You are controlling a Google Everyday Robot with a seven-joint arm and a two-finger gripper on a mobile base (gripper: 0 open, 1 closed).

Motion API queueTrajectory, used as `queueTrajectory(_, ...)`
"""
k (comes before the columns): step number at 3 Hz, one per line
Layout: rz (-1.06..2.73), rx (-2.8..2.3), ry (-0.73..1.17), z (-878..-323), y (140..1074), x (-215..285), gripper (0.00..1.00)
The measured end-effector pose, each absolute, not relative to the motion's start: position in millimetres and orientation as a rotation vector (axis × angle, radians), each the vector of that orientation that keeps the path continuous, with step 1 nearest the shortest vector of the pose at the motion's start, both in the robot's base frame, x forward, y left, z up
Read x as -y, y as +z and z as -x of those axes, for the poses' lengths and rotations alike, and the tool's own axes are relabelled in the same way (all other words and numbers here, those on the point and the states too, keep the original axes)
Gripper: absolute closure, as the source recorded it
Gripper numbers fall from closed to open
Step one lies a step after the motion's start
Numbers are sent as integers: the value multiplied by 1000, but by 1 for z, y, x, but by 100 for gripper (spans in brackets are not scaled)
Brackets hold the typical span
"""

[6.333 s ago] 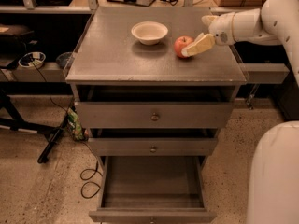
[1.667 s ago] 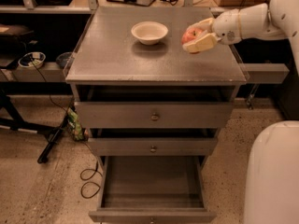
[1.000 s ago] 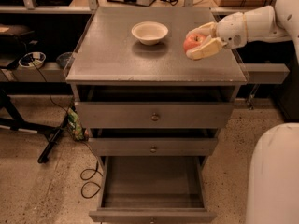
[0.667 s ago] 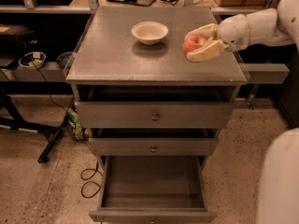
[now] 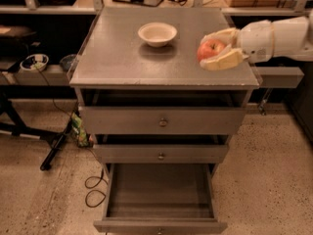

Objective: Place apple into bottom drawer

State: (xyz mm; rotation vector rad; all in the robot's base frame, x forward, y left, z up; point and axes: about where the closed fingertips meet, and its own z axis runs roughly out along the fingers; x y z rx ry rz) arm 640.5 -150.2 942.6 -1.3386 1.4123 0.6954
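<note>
So the gripper (image 5: 211, 52) is over the right side of the cabinet top (image 5: 122, 58), near the front corner, with its two pale fingers (image 5: 226, 60) pinched around the apple (image 5: 209, 47), one above it and one below. The apple is red with a yellowish bit, and it sits right between those fingers. It looks to be held a little off the surface, but from where I'm standing I can't swear to that. The white arm (image 5: 281, 35) comes in from the right.

The cream bowl (image 5: 157, 34) is upright further back on the top, about mid-width and well apart from the apple.

Down low, the bottom drawer (image 5: 159, 192) is pulled way out toward me, and I can see straight into the box. The apple is nowhere near it, it's up at top level and off to the right. The top drawer (image 5: 161, 122) and middle drawer (image 5: 160, 154) look mostly pushed in, maybe sticking out a touch.

There's a black cable (image 5: 93, 190) looped on the speckled floor left of the cabinet.
</note>
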Motion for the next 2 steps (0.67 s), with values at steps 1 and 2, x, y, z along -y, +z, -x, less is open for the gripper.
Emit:
queueTrajectory(1,1263,-1467,606,-626,938,155,100)
queueTrajectory(2,1256,-1493,623,-626,921,149,100)
